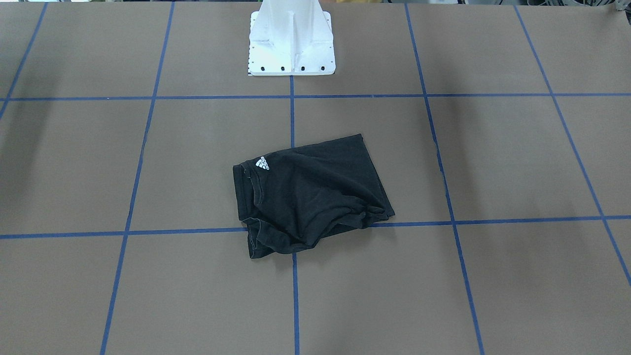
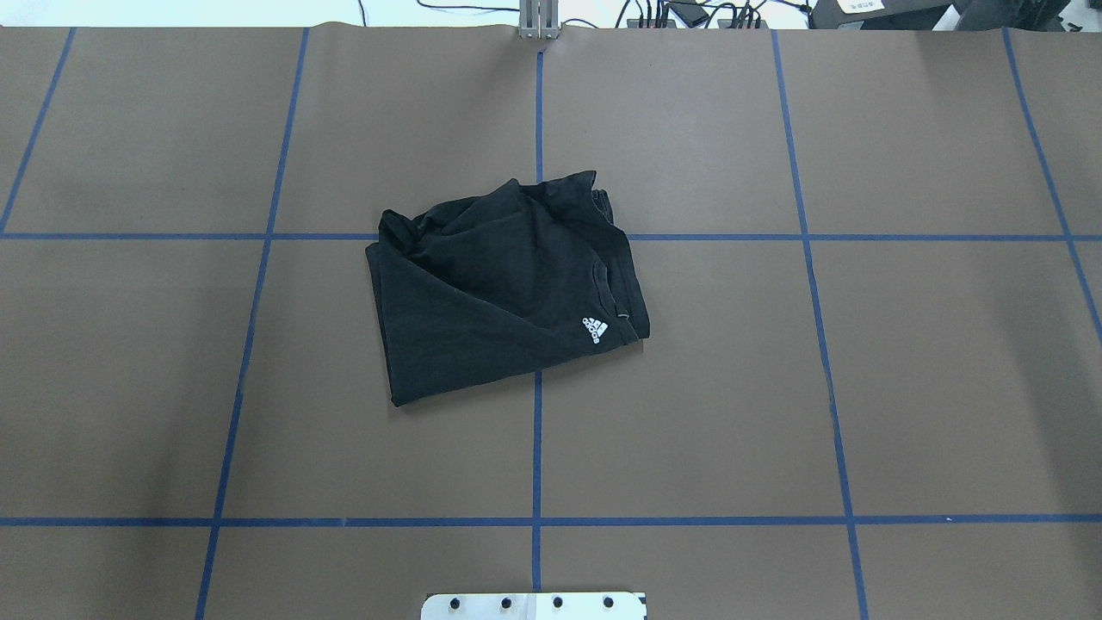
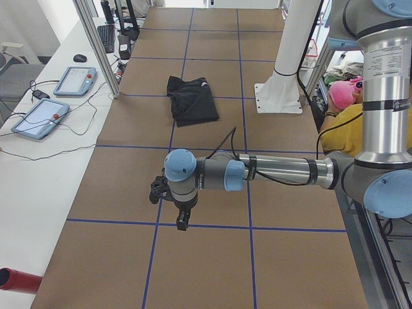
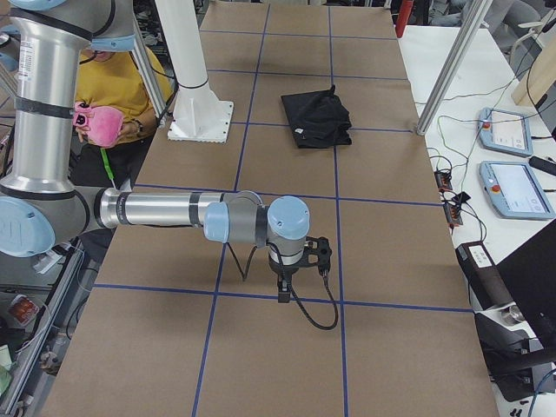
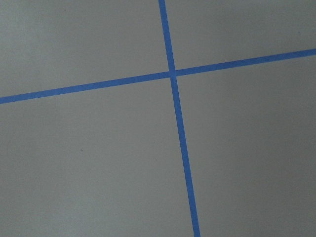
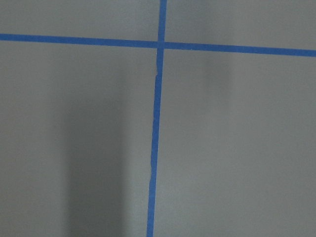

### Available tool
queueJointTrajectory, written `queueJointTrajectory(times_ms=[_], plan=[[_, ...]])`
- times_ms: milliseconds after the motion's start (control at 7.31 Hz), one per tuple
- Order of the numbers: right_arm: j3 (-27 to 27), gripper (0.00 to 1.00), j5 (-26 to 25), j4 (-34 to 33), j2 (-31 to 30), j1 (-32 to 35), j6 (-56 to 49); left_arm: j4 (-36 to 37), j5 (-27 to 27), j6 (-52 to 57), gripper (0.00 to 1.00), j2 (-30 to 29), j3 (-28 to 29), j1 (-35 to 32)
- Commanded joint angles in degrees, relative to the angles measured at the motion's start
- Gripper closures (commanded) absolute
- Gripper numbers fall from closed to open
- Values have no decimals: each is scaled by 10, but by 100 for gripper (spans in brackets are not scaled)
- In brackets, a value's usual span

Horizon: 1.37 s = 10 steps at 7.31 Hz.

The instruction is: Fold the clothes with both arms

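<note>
The clothes are one black T-shirt (image 2: pixel 499 288), folded into a rumpled, roughly rectangular bundle at the table's middle, with a small white logo (image 2: pixel 595 330) facing up. It also shows in the front view as the T-shirt (image 1: pixel 310 192) and, far off, in the side views (image 3: pixel 192 100) (image 4: pixel 317 117). My left gripper (image 3: pixel 182 222) hangs high over bare table near the left end, far from the shirt. My right gripper (image 4: pixel 284 291) hangs the same way near the right end. Only the side views show them, so I cannot tell whether they are open or shut. Both wrist views hold only brown table and blue tape.
Blue tape lines (image 2: pixel 537 430) divide the brown table into squares. The white base mount (image 1: pixel 292 44) stands at the robot's side. Teach pendants (image 3: pixel 40 118) (image 4: pixel 514 187) lie on side benches. A person in yellow holds a pink plush (image 4: pixel 97 122) beside the table.
</note>
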Motion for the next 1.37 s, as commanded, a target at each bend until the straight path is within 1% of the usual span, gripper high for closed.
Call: queueJointTrajectory(times_ms=[0,410,547,684,1231], plan=[[1,0,-1,2,-6,0,0,0,1,2,0,15,1,1],[5,0,0,3,-4,0,7,3,0,0,0,26,3,1],[7,0,1,3,-4,0,7,1,0,0,0,26,19,1],[9,0,0,2,-4,0,7,0,0,0,0,26,23,1],[9,0,0,2,-5,0,7,-2,-2,1,0,22,14,2]])
